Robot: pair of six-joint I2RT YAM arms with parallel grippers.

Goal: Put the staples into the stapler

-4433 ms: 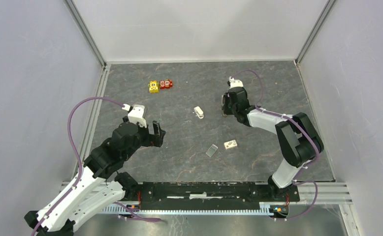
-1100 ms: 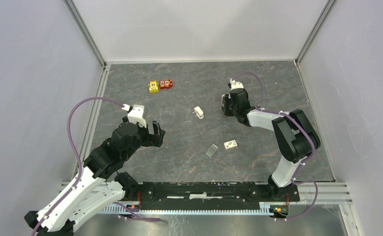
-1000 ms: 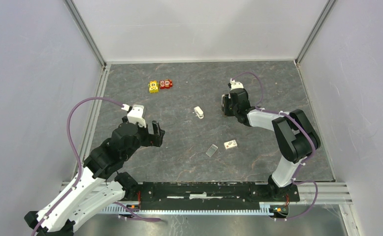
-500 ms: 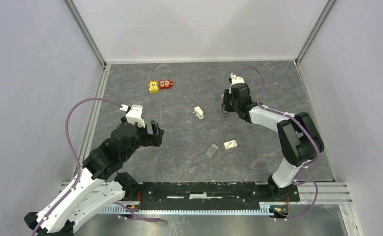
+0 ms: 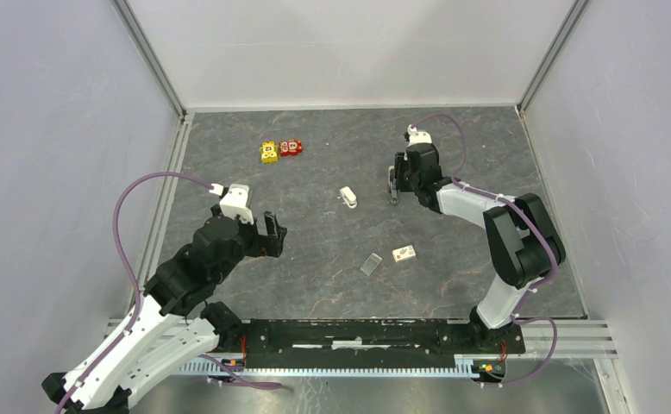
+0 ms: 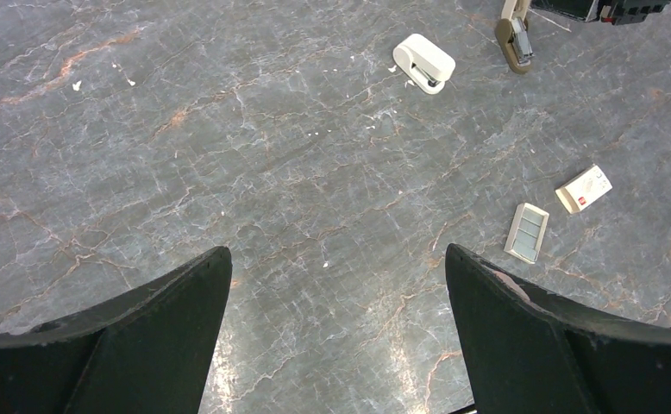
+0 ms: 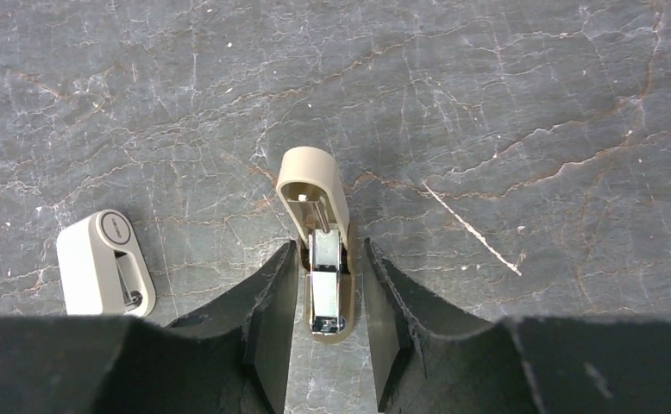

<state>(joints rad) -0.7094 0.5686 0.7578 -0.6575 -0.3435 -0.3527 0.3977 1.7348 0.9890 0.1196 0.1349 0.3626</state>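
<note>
Right wrist camera showed us the beige stapler [image 7: 313, 181] lying opened on the bench [image 7: 530, 103], metal channel up, between the fingers of the right pincer [image 7: 329, 248]. That pincer stood released, with a dark gap on one side. The cream-white stapler [image 7: 106, 263] lay just beside them. We saw the left pincer [image 6: 336, 254] spread wide, well apart from both. We counted two staplers, one small white box [image 6: 583, 188], one flat grey piece [image 6: 526, 231], one yellow block [image 5: 269, 153] and one red block [image 5: 291, 147].
</note>
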